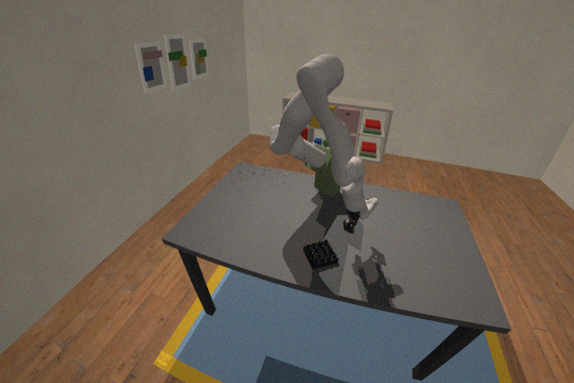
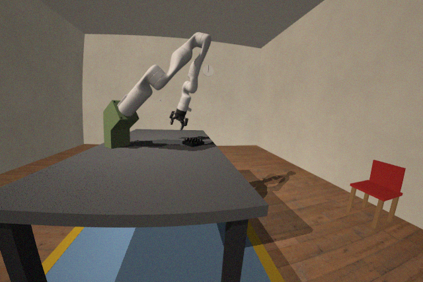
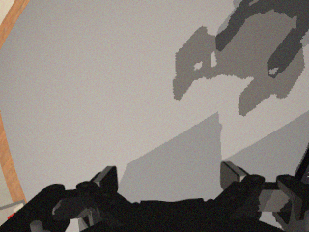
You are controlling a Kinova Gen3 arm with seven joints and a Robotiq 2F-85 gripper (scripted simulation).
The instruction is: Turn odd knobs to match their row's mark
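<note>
The black knob box [image 1: 322, 254] [image 2: 193, 143] stands flat on the grey table, partly in the arm's shadow. Its knobs show as small dark stubs. Their white lines, the marks, the names and the socket are too small to read in the top and exterior views. In the wrist view only a dark edge shows at the far right, perhaps the box. My gripper [image 1: 351, 227] [image 2: 178, 125] [image 3: 168, 176] is open, with nothing between its fingers. It hangs above the table, higher than the box and to its right in the top view, not touching it.
The grey table [image 1: 250, 230] [image 2: 136, 183] [image 3: 72, 97] carries the arm's green base [image 1: 326, 181] [image 2: 116, 129] at its back side. Arm shadows fall across the table beside the box. The box is near the table's long edge opposite the base. A red chair [image 2: 382, 183] stands off the table.
</note>
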